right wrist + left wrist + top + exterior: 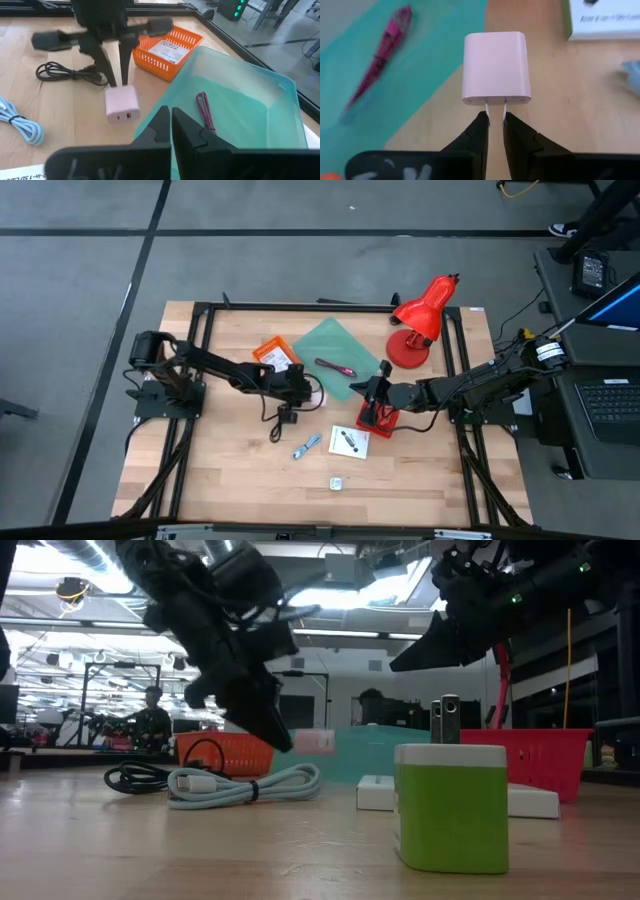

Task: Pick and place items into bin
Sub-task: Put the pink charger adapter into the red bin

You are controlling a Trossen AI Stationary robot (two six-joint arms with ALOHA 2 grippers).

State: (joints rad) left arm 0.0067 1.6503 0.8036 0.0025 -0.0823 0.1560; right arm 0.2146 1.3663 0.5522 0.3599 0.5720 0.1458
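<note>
My left gripper [303, 387] is shut on a small pink plug-in charger cube [495, 67], which hangs over the wood just beside the teal bin [335, 350]. A maroon cable [335, 367] lies in the bin. My right gripper [374, 396] is shut and empty, above the red basket [378, 420] at the bin's right side. On the table lie a black coiled cable [280, 416], a blue-white cable [306, 446], a white printed card [349, 442] and a small pale square [336, 482]. My left gripper pinches the charger's two metal prongs [496, 108] between its two fingertips [481, 122]. The fingers point down from above [114, 70]. The charger [122, 105] hangs below them with its body downward; whether its underside touches the table I cannot tell.
An orange basket [277, 355] with a printed packet stands left of the bin. A red desk lamp [420, 320] stands at the far right. In the low view a green-white block [450, 805] stands close to the camera. Bare wood lies toward the near edge.
</note>
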